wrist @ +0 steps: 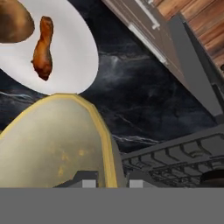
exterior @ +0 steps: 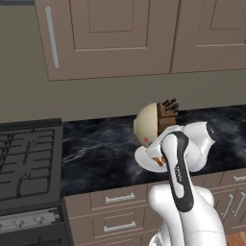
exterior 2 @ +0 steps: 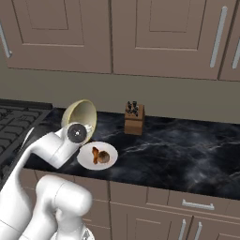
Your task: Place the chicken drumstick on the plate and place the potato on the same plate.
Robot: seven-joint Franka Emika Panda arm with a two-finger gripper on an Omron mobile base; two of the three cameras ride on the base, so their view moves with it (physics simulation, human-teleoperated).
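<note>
Dark marbled counter (exterior 2: 187, 150) carries the white plate (exterior 2: 84, 161) near its front edge, the chicken drumstick (exterior 2: 95, 154) lying on it with its long axis front-to-back beside the potato (exterior 2: 104, 157), while the hand (wrist: 110, 178), clamped on the yellow bowl (exterior 2: 80, 114) rim, holds it tipped above.

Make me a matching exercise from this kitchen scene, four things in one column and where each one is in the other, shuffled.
Things:
1. chicken drumstick
2. yellow bowl
3. knife block
4. stove

Places or states:
A. tipped on its side, rim clamped by the end effector
B. by the back wall, right of the plate
C. left end of the counter
D. on the plate beside the potato

Pairs: 1-D, 2-A, 3-B, 4-C
</note>
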